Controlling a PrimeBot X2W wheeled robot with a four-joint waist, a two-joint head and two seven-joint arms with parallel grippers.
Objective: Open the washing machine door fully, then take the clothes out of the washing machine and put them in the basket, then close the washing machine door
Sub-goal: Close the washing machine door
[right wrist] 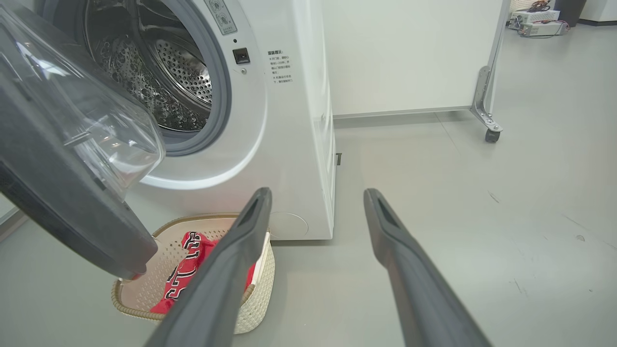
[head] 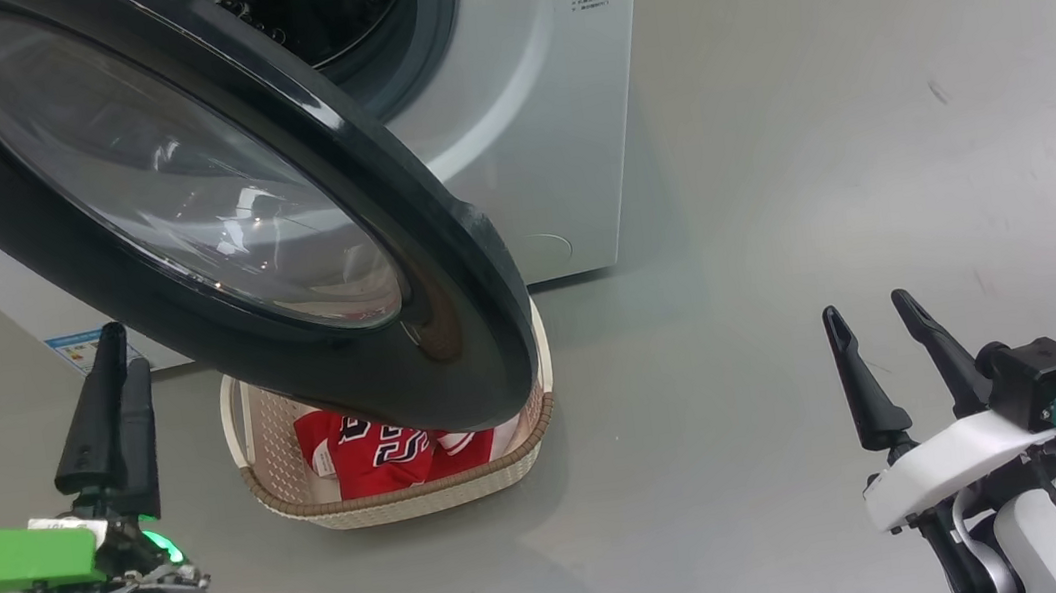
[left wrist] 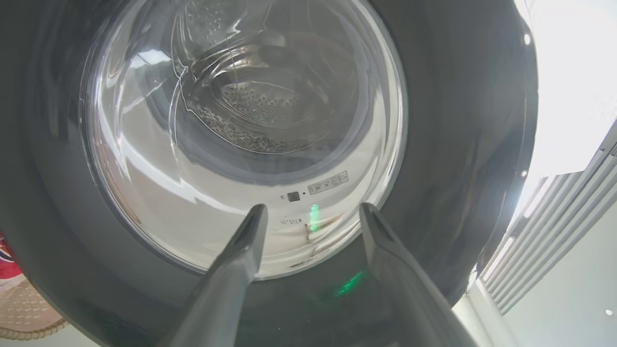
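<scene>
The washing machine door [head: 445, 276] stands swung out from the white washing machine [head: 542, 83], its black ring and glass bowl hanging over the basket [head: 393, 507]. In the basket lie the clothes [head: 376, 451], a red jersey with dark lettering. My left gripper [head: 124, 351] is just left of the door's lower edge. In the left wrist view it [left wrist: 313, 209] points at the door's outer glass [left wrist: 241, 120], open and empty. My right gripper [head: 867, 307] hovers over bare floor to the right, open and empty [right wrist: 317, 193]. The drum [right wrist: 159, 77] shows bare steel.
The basket [right wrist: 144, 315] sits on the grey floor right against the machine's front, under the door [right wrist: 58, 202]. A white partition on casters [right wrist: 491, 135] stands behind the machine to the right. Open floor stretches to the right of the machine.
</scene>
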